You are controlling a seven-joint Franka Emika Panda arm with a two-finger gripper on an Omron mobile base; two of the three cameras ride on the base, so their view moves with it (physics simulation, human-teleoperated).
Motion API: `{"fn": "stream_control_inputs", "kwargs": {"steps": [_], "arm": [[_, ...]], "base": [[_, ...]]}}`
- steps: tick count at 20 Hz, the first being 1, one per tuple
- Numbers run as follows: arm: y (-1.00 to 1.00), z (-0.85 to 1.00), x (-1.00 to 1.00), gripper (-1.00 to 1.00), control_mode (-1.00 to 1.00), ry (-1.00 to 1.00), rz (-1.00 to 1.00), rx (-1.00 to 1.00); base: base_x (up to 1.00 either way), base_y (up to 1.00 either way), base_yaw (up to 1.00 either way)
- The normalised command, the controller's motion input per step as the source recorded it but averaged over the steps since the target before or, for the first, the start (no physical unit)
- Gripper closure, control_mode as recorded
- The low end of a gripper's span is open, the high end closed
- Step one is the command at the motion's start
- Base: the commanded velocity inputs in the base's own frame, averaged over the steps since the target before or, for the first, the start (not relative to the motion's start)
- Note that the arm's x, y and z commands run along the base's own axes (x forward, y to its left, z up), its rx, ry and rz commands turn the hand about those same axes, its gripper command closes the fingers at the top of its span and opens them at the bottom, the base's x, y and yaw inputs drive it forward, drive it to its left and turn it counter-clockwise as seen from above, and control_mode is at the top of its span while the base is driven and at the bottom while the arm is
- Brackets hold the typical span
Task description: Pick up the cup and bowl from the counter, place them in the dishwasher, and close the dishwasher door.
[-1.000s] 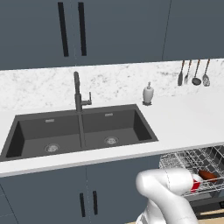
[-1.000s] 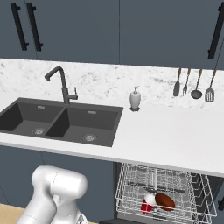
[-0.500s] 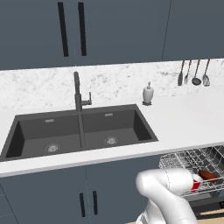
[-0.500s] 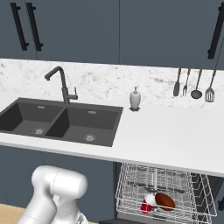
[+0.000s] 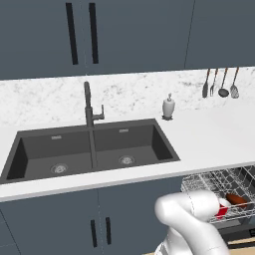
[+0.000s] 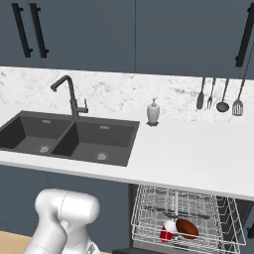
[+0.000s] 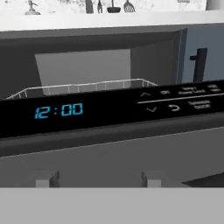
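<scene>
"12:00" on dishwasher door (image 7: 109, 118)

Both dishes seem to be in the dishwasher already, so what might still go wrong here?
1. The wire rack stands pulled out with the cup and the bowl in it, so the rising dishwasher door may jam against it.
2. The gripper sits open right against the door, near its clock display; a finger might scrape the panel or slip off while pushing.

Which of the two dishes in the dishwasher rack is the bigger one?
The reddish-brown bowl is bigger. The small red cup with white parts lies right beside it, toward the sink side.
</scene>
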Motion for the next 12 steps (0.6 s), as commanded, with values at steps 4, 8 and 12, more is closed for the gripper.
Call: {"fn": "stream_control_inputs", "kwargs": {"steps": [4,8,12], "arm": [[0.51,0.24,0.89,-1.00,-1.00,-0.10,0.13,0.00],[0.75,0.27,0.89,-1.00,-1.00,-0.17,0.00,-0.03],[0.92,0.27,1.00,-1.00,-1.00,-0.13,-0.02,-0.06]], "base": [[0.00,0.00,0.00],[0.00,0.00,0.00],[0.00,0.00,0.00]]}}
